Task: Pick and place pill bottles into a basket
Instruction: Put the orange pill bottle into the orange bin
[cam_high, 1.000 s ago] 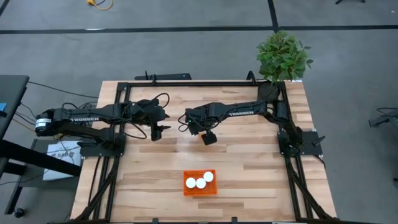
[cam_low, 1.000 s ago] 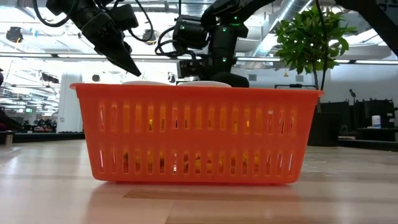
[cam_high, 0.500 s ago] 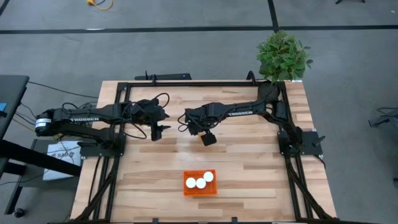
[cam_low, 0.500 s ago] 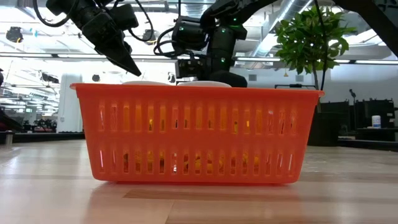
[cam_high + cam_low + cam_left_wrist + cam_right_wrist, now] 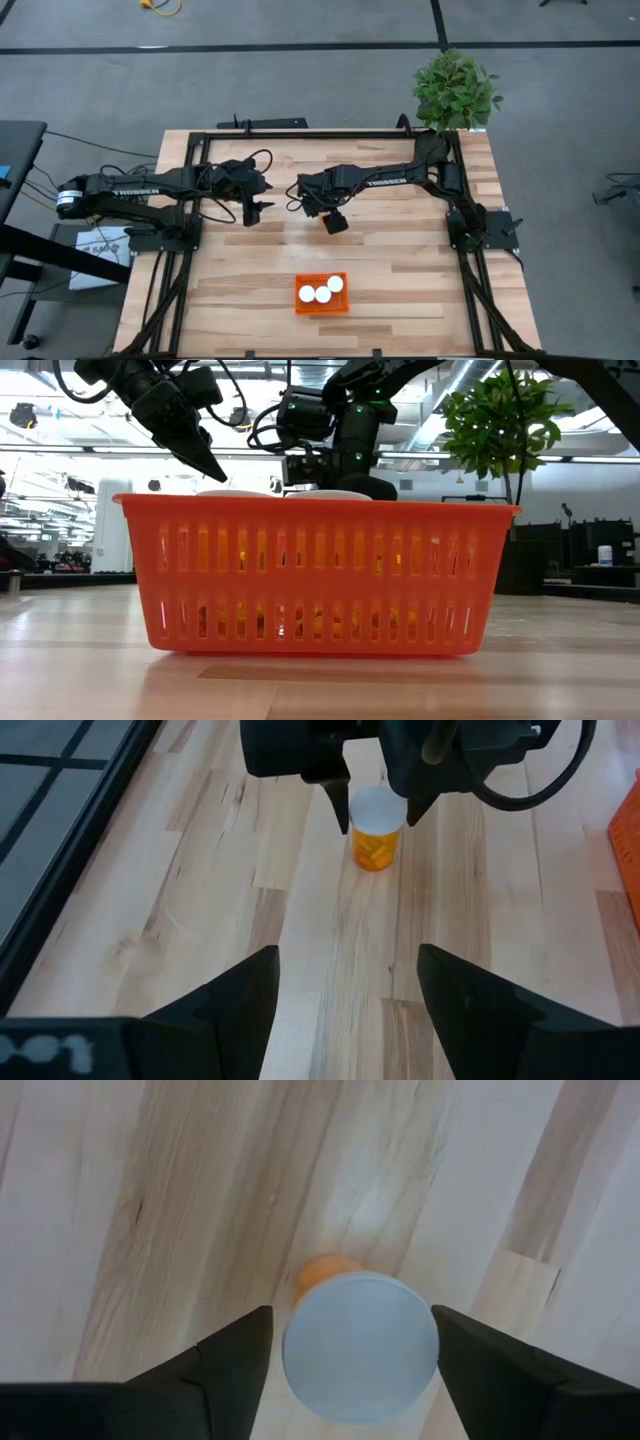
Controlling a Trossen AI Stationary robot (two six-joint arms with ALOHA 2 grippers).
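The orange mesh basket stands near the table's near edge and also fills the low view. Three white-capped pill bottles stand inside it. A fourth orange pill bottle stands upright on its base at the table's middle. My right gripper is directly above this bottle, pointing down and open. Its fingers stand on either side of the white cap. My left gripper hovers open and empty to the left of it, and its own view shows the gap. My right gripper comes at the fourth bottle from above, one finger on each side of the cap. The fingers stand very close to the cap, and I cannot tell whether they touch it. The bottle stands upright on the wood.
A potted plant stands at the table's far right corner. A black frame rail runs along the far edge and down both sides. Bare wood lies between the middle bottle and the basket.
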